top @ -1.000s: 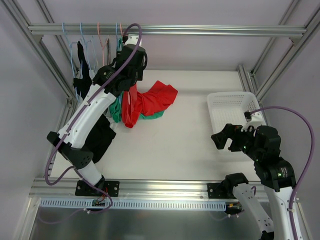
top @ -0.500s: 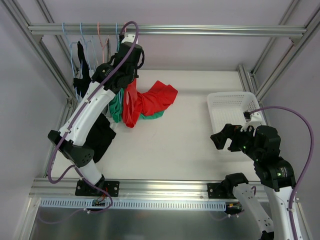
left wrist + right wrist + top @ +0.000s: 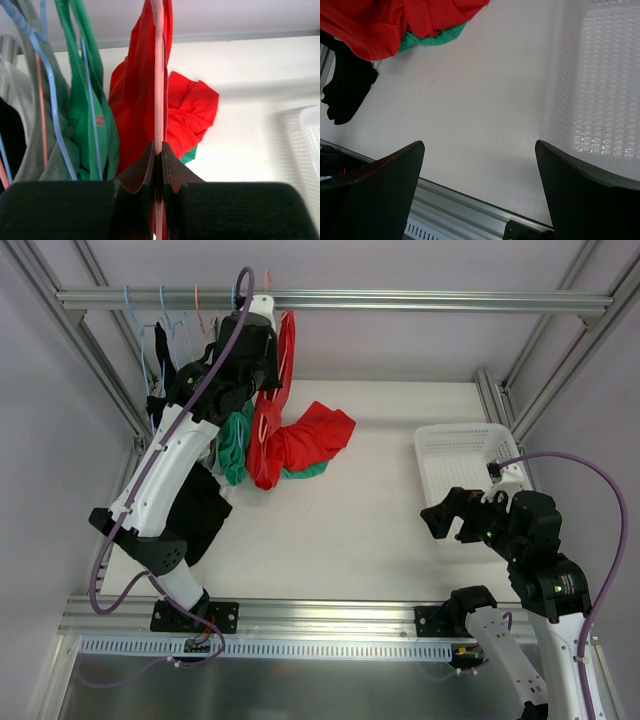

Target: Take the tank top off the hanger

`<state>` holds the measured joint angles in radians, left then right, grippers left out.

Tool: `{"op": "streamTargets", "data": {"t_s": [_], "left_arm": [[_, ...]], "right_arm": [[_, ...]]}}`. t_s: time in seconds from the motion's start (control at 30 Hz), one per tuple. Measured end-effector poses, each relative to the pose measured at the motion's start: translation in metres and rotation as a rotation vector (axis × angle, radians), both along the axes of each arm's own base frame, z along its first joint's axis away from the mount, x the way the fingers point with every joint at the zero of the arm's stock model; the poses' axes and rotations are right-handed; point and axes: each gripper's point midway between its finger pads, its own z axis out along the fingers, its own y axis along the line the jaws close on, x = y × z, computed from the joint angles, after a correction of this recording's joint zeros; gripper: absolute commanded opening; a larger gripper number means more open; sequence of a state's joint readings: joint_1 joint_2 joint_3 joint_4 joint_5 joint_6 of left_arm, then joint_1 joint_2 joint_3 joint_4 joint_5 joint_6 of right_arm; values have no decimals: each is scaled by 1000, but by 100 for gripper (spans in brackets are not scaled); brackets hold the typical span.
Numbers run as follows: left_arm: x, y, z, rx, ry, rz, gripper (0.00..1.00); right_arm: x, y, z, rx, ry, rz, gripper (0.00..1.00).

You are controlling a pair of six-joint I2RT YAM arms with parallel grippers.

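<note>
Left claw [image 3: 158, 148] pinching pink hanger [image 3: 158, 75], its top cut off

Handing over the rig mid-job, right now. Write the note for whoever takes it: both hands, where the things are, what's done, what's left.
Left hand: shut on the pink hanger, up near the rail.
Right hand: open, empty, over the table beside the white basket.
Things: the red tank top hangs on the gripped hanger, among other hung garments.
Done: hanger gripped. Whether its hook is off the rail cannot be seen.
Left: the top is still on the hanger and needs pulling off, probably with the right hand.
</note>
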<state>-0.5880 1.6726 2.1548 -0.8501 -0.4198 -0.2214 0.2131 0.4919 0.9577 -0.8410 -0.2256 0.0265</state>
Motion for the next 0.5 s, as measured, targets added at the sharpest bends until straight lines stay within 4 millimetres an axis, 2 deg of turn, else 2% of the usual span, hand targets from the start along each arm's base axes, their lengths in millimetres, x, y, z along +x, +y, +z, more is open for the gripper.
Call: {"op": "streamTargets", "data": {"t_s": [0.33, 0.5], "left_arm": [[-15, -13, 22, -105, -24, -81, 0], [-29, -22, 33, -157, -41, -126, 0]], "right_arm": [[0, 0, 0, 1, 1, 1, 99], [0, 1, -1, 2, 4, 1, 99]]}}
